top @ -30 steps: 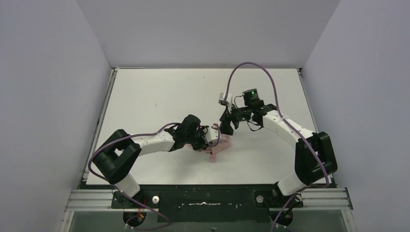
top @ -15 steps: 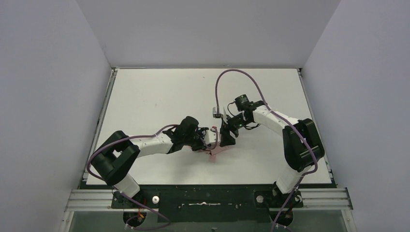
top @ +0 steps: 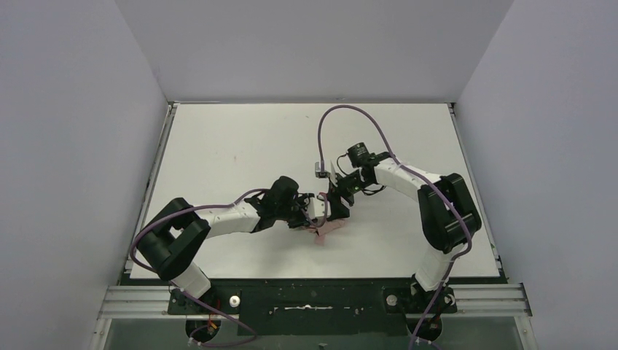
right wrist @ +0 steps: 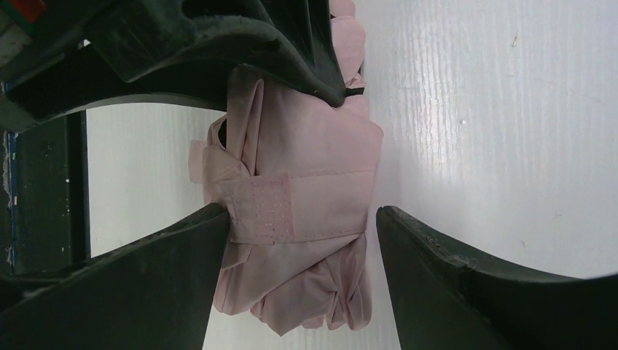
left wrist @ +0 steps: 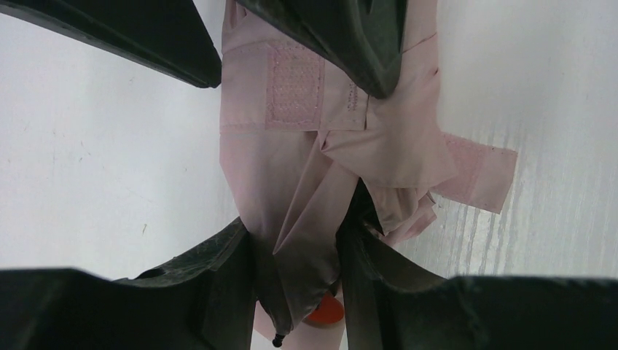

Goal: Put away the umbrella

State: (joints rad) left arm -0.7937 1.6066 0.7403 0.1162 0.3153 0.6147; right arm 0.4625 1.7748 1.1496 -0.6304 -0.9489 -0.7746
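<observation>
Toward the table's (top: 218, 146) near edge: got the umbrella (top: 326, 226) pinched in the left gripper (left wrist: 295, 251), right gripper (right wrist: 302, 219) spread wide around it, one finger (right wrist: 160, 284) touching the strap (right wrist: 262, 208).

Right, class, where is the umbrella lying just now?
In the top view the umbrella lies on the table, near the middle toward the front, clamped in the left pincer with the open right pincer straddling it.
</observation>
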